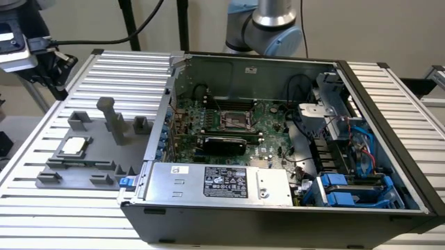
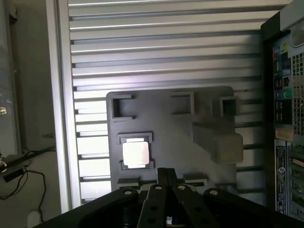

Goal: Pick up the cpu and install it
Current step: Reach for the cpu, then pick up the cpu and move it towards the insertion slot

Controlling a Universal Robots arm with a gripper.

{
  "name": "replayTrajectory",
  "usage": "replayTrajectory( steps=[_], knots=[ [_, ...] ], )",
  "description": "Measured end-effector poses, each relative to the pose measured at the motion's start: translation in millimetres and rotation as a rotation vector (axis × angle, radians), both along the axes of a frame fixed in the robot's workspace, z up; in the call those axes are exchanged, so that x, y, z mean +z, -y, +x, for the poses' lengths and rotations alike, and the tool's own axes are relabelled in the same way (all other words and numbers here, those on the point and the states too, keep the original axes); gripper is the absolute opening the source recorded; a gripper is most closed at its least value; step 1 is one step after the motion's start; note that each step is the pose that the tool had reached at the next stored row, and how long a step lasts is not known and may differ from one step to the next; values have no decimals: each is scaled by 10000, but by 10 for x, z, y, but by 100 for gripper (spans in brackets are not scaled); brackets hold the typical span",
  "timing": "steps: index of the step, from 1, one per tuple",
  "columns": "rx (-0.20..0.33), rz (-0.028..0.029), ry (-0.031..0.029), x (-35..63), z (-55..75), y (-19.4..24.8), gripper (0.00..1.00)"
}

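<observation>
The cpu [image 1: 75,146] [image 2: 136,153] is a small pale silver square lying flat in a recessed seat of the grey fixture plate [image 1: 104,159] [image 2: 180,133], at the exterior view's left beside the open computer case. My gripper [image 2: 165,173] hangs well above the plate with its dark fingers together and nothing between them; the cpu lies well below its tips. The arm's wrist end [image 1: 17,49] sits at the exterior view's far left, high above the table. The motherboard's square socket frame [image 1: 236,121] is inside the case.
The open black case [image 1: 389,130] [image 2: 285,118] holds the motherboard, a power supply [image 1: 215,182], cables and blue drive bays [image 1: 347,190]. Grey upright blocks [image 1: 111,120] [image 2: 218,142] rise from the fixture plate near the cpu. A ribbed metal tabletop [image 1: 70,208] surrounds everything.
</observation>
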State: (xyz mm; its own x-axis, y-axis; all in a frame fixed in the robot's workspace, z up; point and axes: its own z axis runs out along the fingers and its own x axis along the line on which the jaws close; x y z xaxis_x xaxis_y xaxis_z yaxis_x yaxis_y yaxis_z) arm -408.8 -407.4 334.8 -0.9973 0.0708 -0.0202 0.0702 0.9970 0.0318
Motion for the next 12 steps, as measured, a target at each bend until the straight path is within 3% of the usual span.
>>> replayTrajectory(
  steps=[4,12],
  knots=[
    [0,-2,0,-69,-161,0,11],
    [0,-2,-1,-75,-172,0,11]
  ],
)
